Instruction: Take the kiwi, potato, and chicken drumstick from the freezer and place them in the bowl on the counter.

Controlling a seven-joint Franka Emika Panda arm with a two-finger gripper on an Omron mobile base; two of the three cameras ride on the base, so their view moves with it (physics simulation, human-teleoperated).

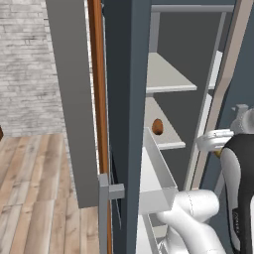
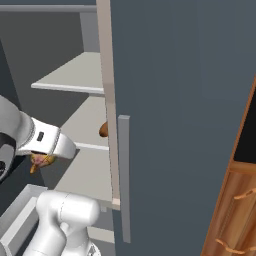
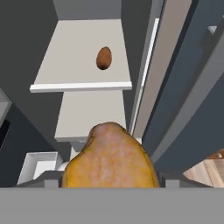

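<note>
Inside the open freezer, we see the chicken drumstick clamped between the fingers, filling the lower hand view and glimpsed under the wrist in the right base view. The potato lies alone on a pale shelf deeper in; it also shows as a brown oval in the left base view. We judge the step to be carrying the drumstick out; next, the arm must withdraw past the door toward the bowl. The forearm reaches in level, the hand pitched downward over the shelves.
</note>
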